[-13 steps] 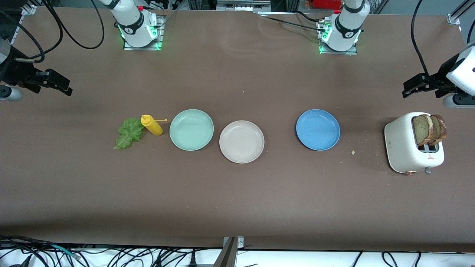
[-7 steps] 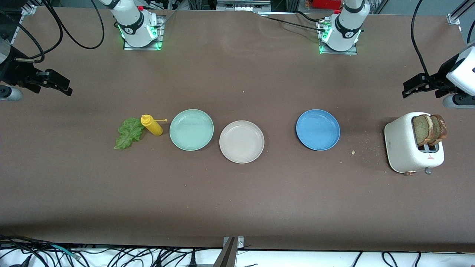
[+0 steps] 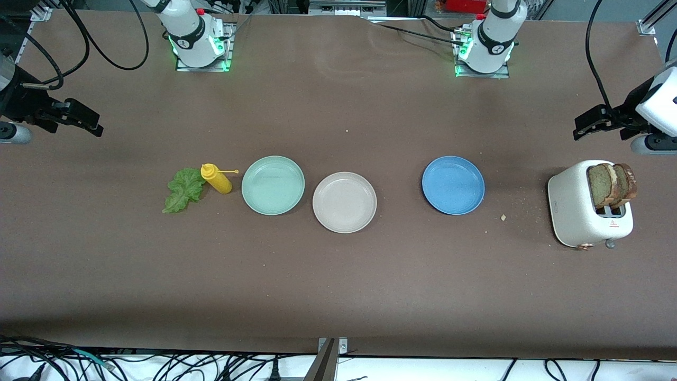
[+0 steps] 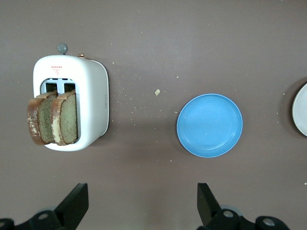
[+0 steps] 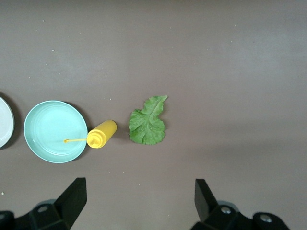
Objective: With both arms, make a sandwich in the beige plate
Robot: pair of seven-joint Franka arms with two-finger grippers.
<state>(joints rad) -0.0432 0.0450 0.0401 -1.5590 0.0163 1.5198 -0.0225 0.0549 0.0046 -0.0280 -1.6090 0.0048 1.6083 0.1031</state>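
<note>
Robotics laboratory bench, two white arm bases [image 3: 197, 39] bolted to a brown matte table [image 3: 338, 286], loose black cables [image 3: 158, 365] trailed along its edge, aluminium framing [image 3: 328, 360] stood nearby.

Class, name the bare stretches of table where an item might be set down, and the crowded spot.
Bare: between beige plate and blue plate; between blue plate and toaster. Crowded: lettuce leaf, mustard bottle, mint-green plate.
</note>
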